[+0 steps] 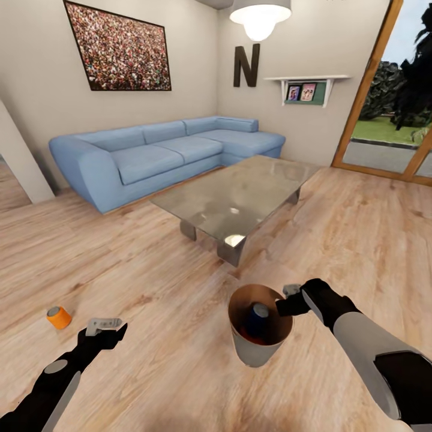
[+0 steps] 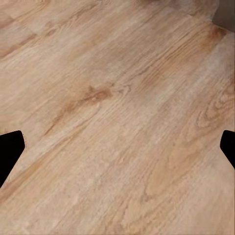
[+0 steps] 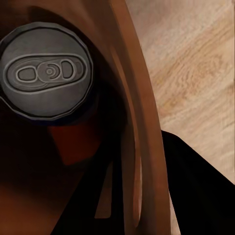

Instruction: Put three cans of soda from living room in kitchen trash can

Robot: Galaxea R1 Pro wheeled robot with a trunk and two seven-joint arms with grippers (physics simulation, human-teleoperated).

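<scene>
L gripper (image 1: 105,324) hangs low over bare wood floor (image 1: 150,372), near left of the scene; fingers spread wide, nothing held, nothing touched. Wrist view confirms: two dark fingertips (image 2: 11,149) far apart w/ only floorboards (image 2: 117,122) between.

R gripper (image 1: 289,298) sits at the right rim of the trash can (image 1: 255,354), clamped on that rim; in wrist view a dark finger (image 3: 196,191) lies just outside the copper-brown wall (image 3: 134,122), rim between the fingers. Can hangs tilted, mouth toward camera, near centre, seemingly off the floor.

Inside the bin: 1 dark blue soda can (image 1: 258,321), upright-ish, silver top (image 3: 46,71) w/ pull tab facing the wrist cam. Below/beside it a red-orange patch (image 1: 247,335) — may be a 2nd can, can't tell for sure.

On floor, near left, just beyond the L gripper: 1 orange soda can (image 1: 59,317), standing upright, apart from the fingers.

So cans counted: 2 clear (1 blue in bin, 1 orange on floor), 1 uncertain. Bins: 1.

Mid-distance: 1 glass coffee table (image 1: 240,195), centre. Beyond, far left: 1 light-blue corner sofa (image 1: 162,153) vs wall. On far walls: 1 crowd photo (image 1: 119,49), 1 letter N (image 1: 246,65), 1 small shelf (image 1: 307,81) w/ 2 pictures. Far right: glass door (image 1: 390,120) to garden. 1 ceiling lamp (image 1: 260,15) at top.
</scene>
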